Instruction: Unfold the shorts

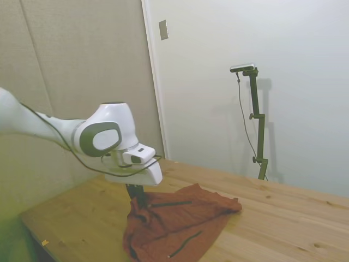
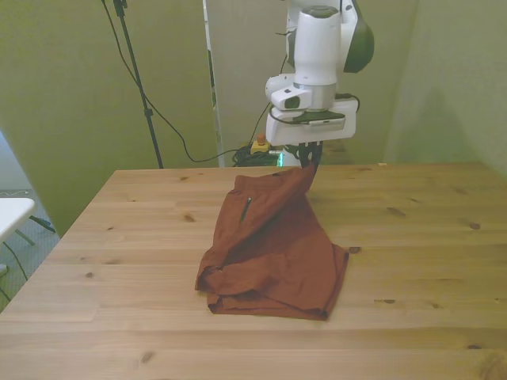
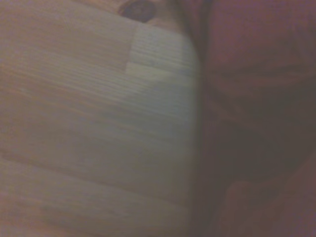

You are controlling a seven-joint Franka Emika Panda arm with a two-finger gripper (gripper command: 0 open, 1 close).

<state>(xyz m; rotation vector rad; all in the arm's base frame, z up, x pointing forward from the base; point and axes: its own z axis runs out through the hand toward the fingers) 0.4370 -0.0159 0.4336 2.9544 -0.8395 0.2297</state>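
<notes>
now the pincer [image 2: 309, 158] is closed on the far edge of the shorts [image 2: 273, 249], holding that part lifted off the surface [image 2: 142, 237]. the rest of the cloth slopes down and lies bunched toward the near side, slightly to the front view's left, so the spread probably runs along that far-to-near line.

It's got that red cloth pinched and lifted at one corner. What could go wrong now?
The tool grips only a small bunch of the shorts, so the fabric may slip free. Most of the shorts lie folded on the table, so pulling might drag the whole bundle instead of opening it.
</notes>
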